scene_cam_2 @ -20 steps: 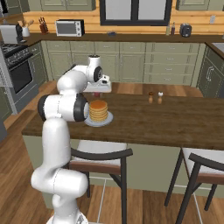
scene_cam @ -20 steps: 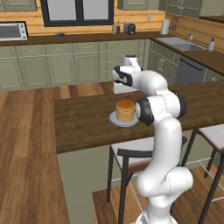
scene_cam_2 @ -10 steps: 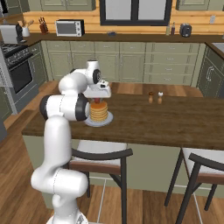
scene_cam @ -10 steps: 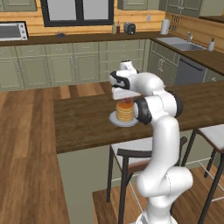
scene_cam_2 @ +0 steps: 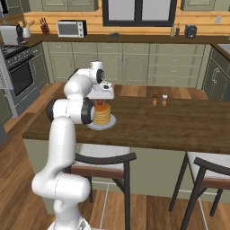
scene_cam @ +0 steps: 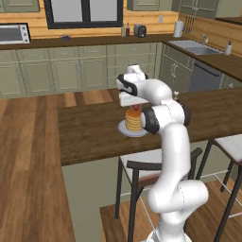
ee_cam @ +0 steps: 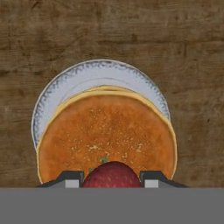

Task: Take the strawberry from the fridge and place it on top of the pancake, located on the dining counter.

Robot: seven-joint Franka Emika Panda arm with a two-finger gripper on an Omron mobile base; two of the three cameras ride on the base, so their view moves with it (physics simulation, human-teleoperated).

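Observation:
The strawberry [ee_cam: 111, 174] is small and red and sits pinched between my two fingertips. My gripper [ee_cam: 111, 179] is shut on it and points straight down. Directly below lies the pancake [ee_cam: 107, 131], a golden stack on a white plate [ee_cam: 87, 74]. The plate rests on the dark wood dining counter [scene_cam: 90, 127]. From the left base view my gripper [scene_cam: 136, 106] hangs just above the pancake [scene_cam: 133, 120], with the strawberry [scene_cam: 137, 108] a little over the top layer. The right base view gives the same: gripper [scene_cam_2: 102, 99] over pancake [scene_cam_2: 102, 115]. The fridge is out of view.
Two small shakers [scene_cam_2: 155, 99] stand on the counter to the right of the plate. A stool [scene_cam_2: 103, 157] is tucked under the counter's near edge by my base, and another stool [scene_cam_2: 211, 170] stands further right. Wall cabinets run behind.
My gripper has come down with the strawberry, from well above the stack to just over its top. The plate and pancake have stayed in place.

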